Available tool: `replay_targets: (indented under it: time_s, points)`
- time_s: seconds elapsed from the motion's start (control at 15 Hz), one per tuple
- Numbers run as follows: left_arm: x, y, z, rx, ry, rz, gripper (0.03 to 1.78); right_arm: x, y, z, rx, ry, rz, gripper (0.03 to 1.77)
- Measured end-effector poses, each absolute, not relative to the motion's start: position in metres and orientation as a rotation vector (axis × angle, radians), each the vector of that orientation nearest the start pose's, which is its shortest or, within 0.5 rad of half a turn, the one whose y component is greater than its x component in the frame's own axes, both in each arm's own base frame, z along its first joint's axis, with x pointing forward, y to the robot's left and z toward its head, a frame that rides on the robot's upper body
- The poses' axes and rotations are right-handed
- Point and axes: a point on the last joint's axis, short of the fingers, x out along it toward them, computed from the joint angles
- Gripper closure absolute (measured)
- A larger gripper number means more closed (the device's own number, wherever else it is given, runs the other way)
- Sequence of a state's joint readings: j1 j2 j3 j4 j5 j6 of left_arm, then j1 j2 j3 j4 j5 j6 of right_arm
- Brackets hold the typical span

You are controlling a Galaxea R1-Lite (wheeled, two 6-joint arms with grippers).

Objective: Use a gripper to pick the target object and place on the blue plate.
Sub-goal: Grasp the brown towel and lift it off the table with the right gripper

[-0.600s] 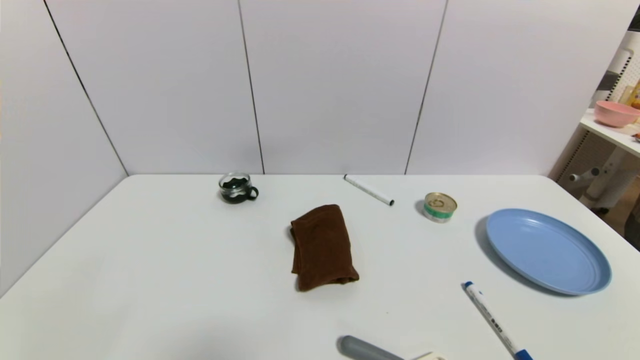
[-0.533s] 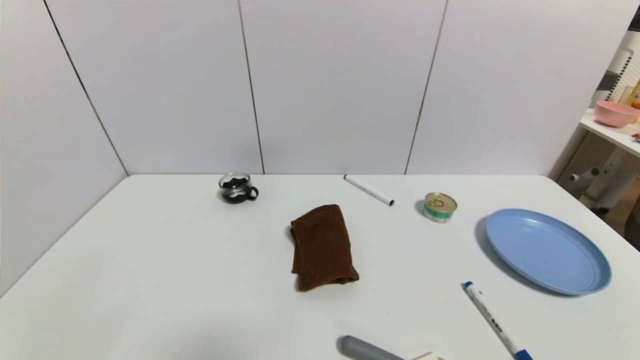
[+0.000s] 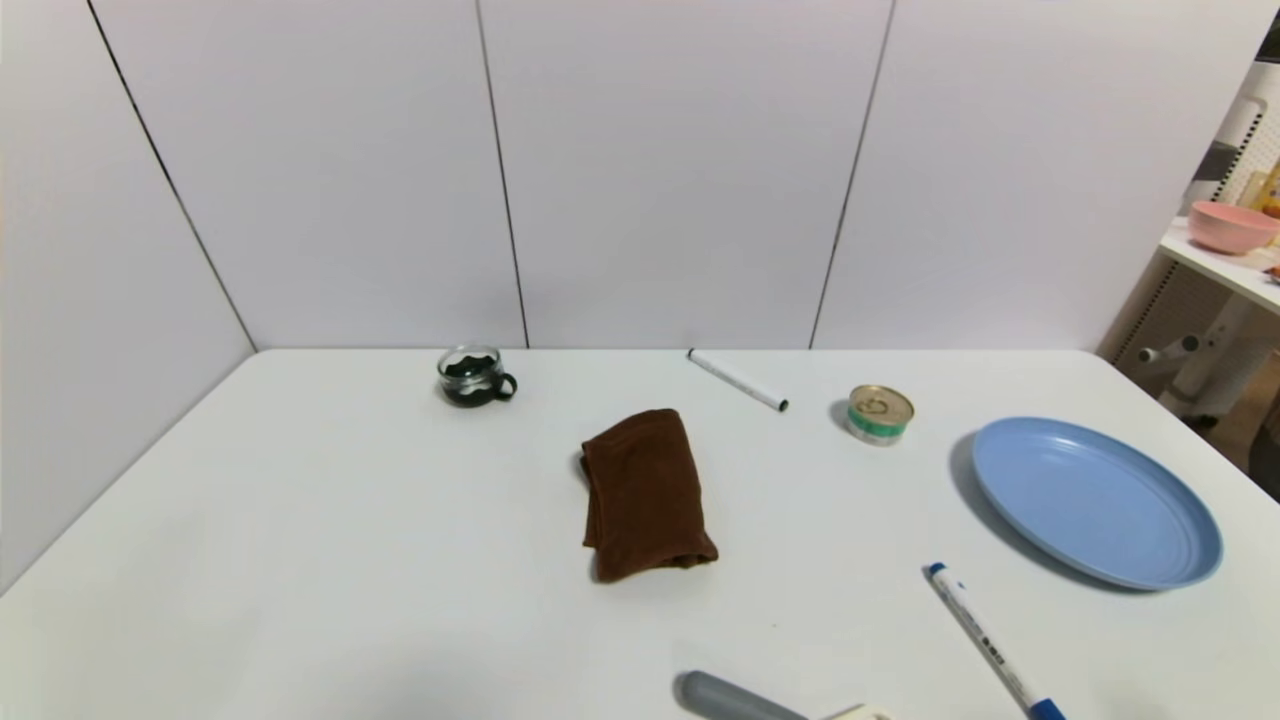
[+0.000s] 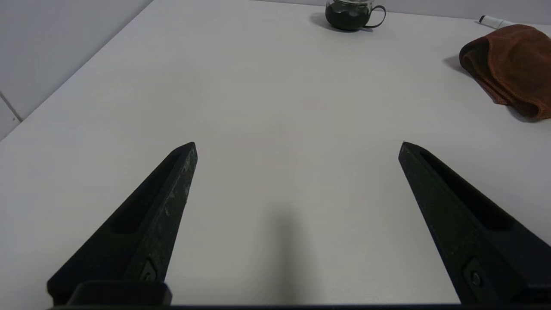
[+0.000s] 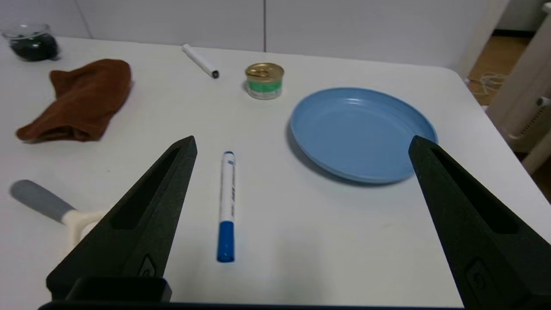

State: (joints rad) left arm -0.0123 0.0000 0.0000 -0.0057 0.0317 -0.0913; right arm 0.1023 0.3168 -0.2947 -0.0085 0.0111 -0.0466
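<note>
A brown folded towel (image 3: pixel 645 492) lies flat in the middle of the white table (image 3: pixel 300 520). Nothing is touching it. The blue plate (image 3: pixel 1096 500) sits well off to the right of the towel, near the table's right edge, and there is nothing on it.

Neither arm shows in the head view. The left gripper (image 4: pixel 297 146) hangs above the near left part of the table with its two black fingers (image 4: pixel 150 215) spread wide, holding nothing. The towel is ahead of it and off to one side. The right gripper (image 5: pixel 301 144) hangs above the near right part of the table, its fingers (image 5: pixel 146 215) wide apart too (nothing between them but air). The plate and a blue-capped marker (image 3: pixel 988 642) lie on the table in front of it.

Behind the towel are a small glass cup (image 3: pixel 473 375) with something dark in it, a white marker (image 3: pixel 738 380) and a little gold-topped green tin (image 3: pixel 879 413). A grey handle (image 3: pixel 735 698) lies at the near edge.
</note>
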Motion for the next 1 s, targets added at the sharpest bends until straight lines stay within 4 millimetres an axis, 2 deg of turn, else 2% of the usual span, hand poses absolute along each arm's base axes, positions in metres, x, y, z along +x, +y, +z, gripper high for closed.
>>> replay_targets:
  time_s: [0.13, 0.33, 0.47, 0.67, 1.0]
  points:
    - [-0.023, 0.001, 0.076, -0.091, -0.006, 0.019, 0.12, 0.010, 0.002, 0.203, -0.047, 0.034, 0.197, 0.10]
    - [-0.023, 0.001, 0.076, -0.091, -0.006, 0.019, 0.12, 0.045, 0.015, 0.262, -0.057, 0.136, 0.331, 0.10]
    - [-0.023, 0.001, 0.076, -0.091, -0.007, 0.019, 0.12, 0.071, 0.032, 0.289, -0.084, 0.247, 0.431, 0.10]
    - [-0.023, 0.001, 0.076, -0.091, -0.006, 0.019, 0.12, 0.109, 0.070, 0.303, -0.144, 0.392, 0.568, 0.10]
    - [-0.023, 0.001, 0.076, -0.091, -0.007, 0.019, 0.12, 0.154, 0.135, 0.301, -0.209, 0.502, 0.710, 0.10]
